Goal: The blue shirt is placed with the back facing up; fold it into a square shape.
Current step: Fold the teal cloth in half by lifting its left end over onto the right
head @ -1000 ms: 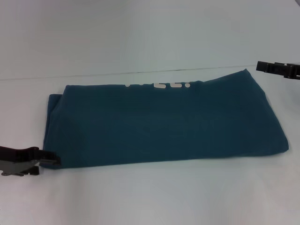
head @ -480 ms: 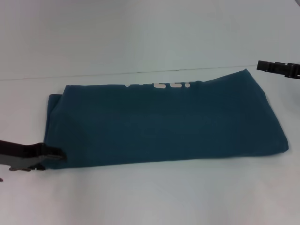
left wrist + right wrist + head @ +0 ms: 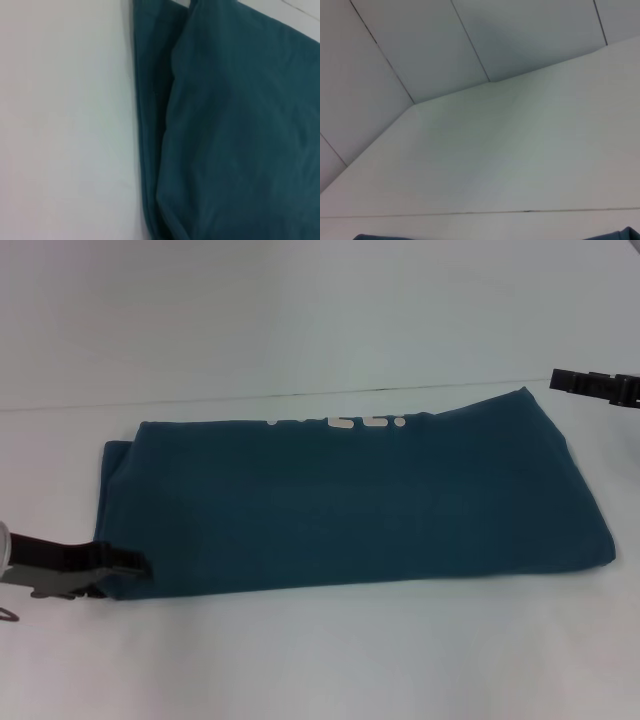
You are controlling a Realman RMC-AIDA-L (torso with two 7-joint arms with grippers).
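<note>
From the head view I see the dark teal-blue cotton shirt folded into a long band, long axis left to right on the white tabletop, white lettering at its far edge; bare tabletop all round; my left gripper has slid further onto the near-left corner since a second ago, jaws apparently closed over the hem; right gripper hangs beyond the far-right corner, jaws' state I cannot tell; the left wrist view shows layered shirt edges.

Dark teal-blue shirt lies folded into a long flat band across the white table, plain side up, a strip of white lettering peeking at its far edge.
</note>
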